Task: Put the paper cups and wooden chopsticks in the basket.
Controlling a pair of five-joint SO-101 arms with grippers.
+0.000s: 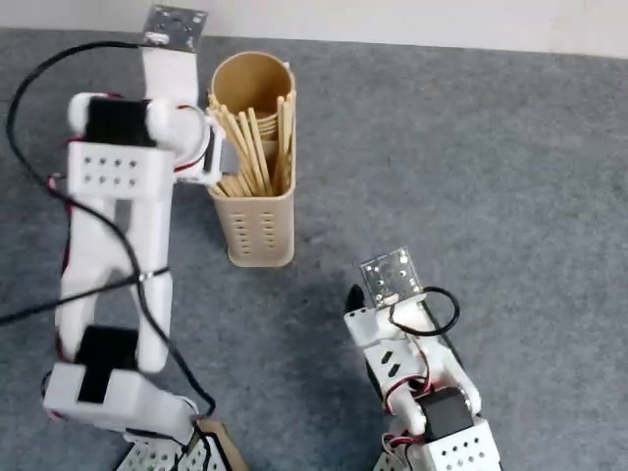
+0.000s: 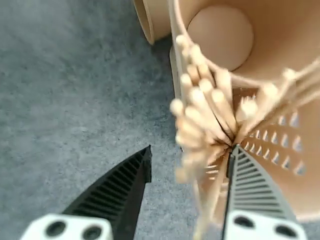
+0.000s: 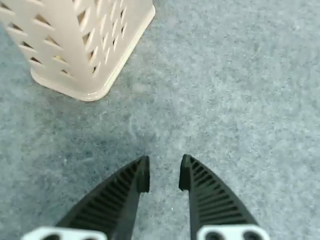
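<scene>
left jaws apart at chopsticks [image 2: 205, 110] in basket [image 1: 260, 240] | right jaws apart | carpet [image 3: 240, 75]

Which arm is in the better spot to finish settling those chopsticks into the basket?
Likely left. The left gripper hangs open right at the basket, one finger beside the chopsticks. The right gripper sits over the carpet, apart from the basket.

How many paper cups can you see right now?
More than one for certain: a stack of paper cups inside the basket, behind the wooden chopsticks in the high view. Others may be nested in it or hidden; I cannot tell.
</scene>
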